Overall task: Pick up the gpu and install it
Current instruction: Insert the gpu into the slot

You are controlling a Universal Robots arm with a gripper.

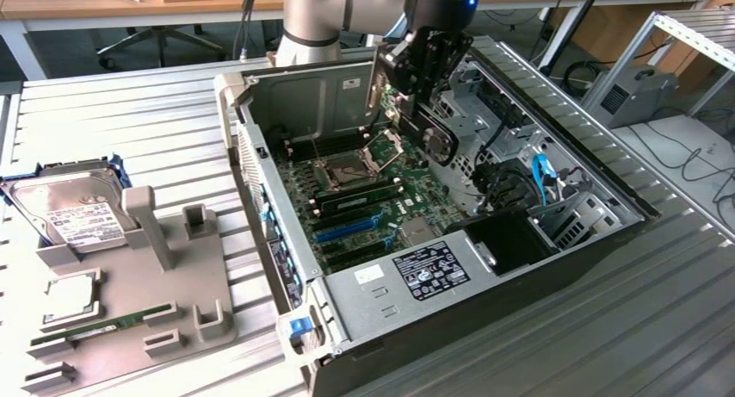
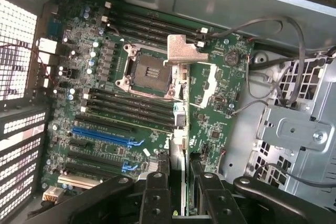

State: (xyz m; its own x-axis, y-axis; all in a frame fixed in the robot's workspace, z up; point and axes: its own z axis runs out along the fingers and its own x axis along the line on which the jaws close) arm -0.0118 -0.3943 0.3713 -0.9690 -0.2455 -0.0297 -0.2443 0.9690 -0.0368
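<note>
The gpu (image 1: 432, 137) is a dark card with a silvery bracket along one end, and it hangs upright inside the open computer case (image 1: 597, 242), above the motherboard (image 1: 367, 190). My gripper (image 1: 423, 80) is opening around the card's upper edge. In the wrist view the gpu (image 2: 181, 56) appears edge-on between the two black fingers (image 2: 156, 199), with its bracket tab farthest from them. It hovers over the motherboard (image 2: 220, 124) beside the empty CPU socket (image 2: 147, 69). The blue expansion slots (image 2: 102, 136) lie off to one side of the card, apart from it.
A grey parts holder (image 1: 172, 268) at the exterior view's left carries a hard drive (image 1: 75, 212), a CPU chip (image 1: 69, 298) and a green memory stick (image 1: 103, 324). Inside the case are the power supply (image 1: 431, 272), a drive cage (image 2: 299, 129) and loose cables (image 2: 273, 30).
</note>
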